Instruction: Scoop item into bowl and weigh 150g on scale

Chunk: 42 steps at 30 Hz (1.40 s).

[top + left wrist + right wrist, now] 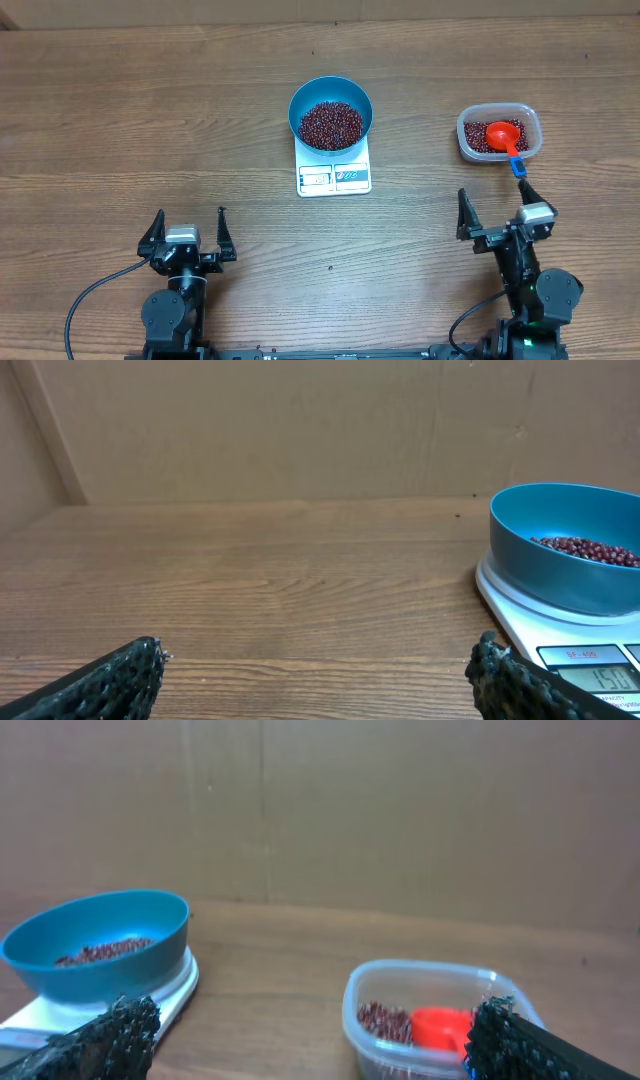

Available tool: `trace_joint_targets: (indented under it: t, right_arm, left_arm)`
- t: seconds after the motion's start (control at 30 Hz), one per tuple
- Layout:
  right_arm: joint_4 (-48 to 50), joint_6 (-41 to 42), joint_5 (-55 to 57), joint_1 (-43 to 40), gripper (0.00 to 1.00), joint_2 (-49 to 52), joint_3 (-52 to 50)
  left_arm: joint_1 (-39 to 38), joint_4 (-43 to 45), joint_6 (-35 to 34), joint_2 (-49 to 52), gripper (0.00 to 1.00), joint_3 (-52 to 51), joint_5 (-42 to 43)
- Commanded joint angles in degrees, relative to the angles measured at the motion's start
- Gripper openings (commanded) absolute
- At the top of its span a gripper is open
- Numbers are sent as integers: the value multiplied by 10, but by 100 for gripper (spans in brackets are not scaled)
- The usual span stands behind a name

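Overhead, you see the blue bowl (296,112) sitting on the white scale (334,178) at 12 o'clock on the tabletop (150,120), with a heap of red-brown beans (331,125) inside it. At 2 o'clock, well apart, the clear tub (463,135) holds more beans and a red scoop (503,133), whose blue-tipped handle crosses the rim toward 5 o'clock. Your left jaws and right jaws stand wide apart, holding nothing. The scale's display (610,678) is too small to read overhead and cut off in the left wrist view.
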Motion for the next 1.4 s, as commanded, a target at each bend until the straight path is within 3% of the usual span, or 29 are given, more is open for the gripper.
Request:
trace_joint_targets:
  t: [0.0, 0.63, 1.0, 1.37]
  right_arm:
    - [-26, 19, 8, 3, 100, -18, -6]
    - [-200, 20, 45, 36, 100, -136, -6]
    - [-202, 33, 56, 39, 100, -199, -6]
    - [-202, 52, 57, 43, 100, -201, -6]
  left_arm:
    - [3, 1, -7, -5, 100, -2, -6]
    - [3, 1, -7, -5, 100, -2, -6]
    - [3, 1, -7, -5, 99, -2, -6]
    - [3, 1, -7, -5, 100, -2, -6]
